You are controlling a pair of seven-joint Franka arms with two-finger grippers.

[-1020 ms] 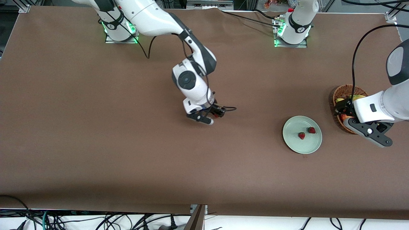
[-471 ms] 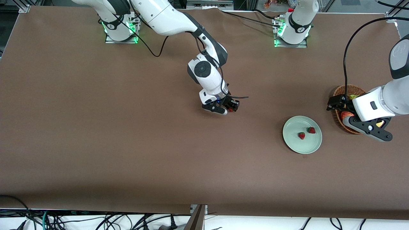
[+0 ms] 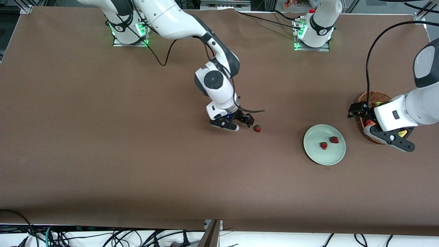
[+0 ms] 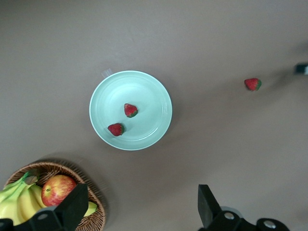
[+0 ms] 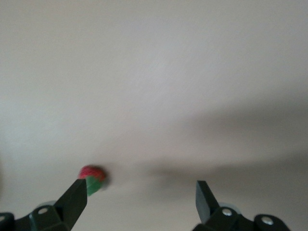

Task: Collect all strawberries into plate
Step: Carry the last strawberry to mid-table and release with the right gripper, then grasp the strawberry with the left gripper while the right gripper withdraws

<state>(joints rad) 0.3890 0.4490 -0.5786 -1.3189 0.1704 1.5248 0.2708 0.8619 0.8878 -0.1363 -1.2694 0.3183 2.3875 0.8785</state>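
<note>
The pale mint-green plate (image 3: 316, 134) lies toward the left arm's end of the table and holds two strawberries (image 3: 323, 145) (image 3: 334, 139). A third strawberry (image 3: 257, 128) lies on the bare table, well short of the plate. My right gripper (image 3: 236, 122) is open and empty, low beside that berry; in the right wrist view the berry (image 5: 91, 176) sits just by one fingertip (image 5: 74, 197), outside the jaws. My left gripper (image 3: 391, 137) is open and empty, over the basket's edge. The left wrist view shows the plate (image 4: 147, 91), its two berries and the loose berry (image 4: 252, 84).
A brown wicker basket (image 3: 375, 94) with a red apple (image 4: 57, 189) and bananas (image 4: 19, 204) stands beside the plate, at the left arm's end of the table. Cables trail from both wrists.
The right gripper carried a strawberry toward the plate, then let it go; the berry now lies on the table beside the open gripper. The left gripper drifted slightly toward the plate.
</note>
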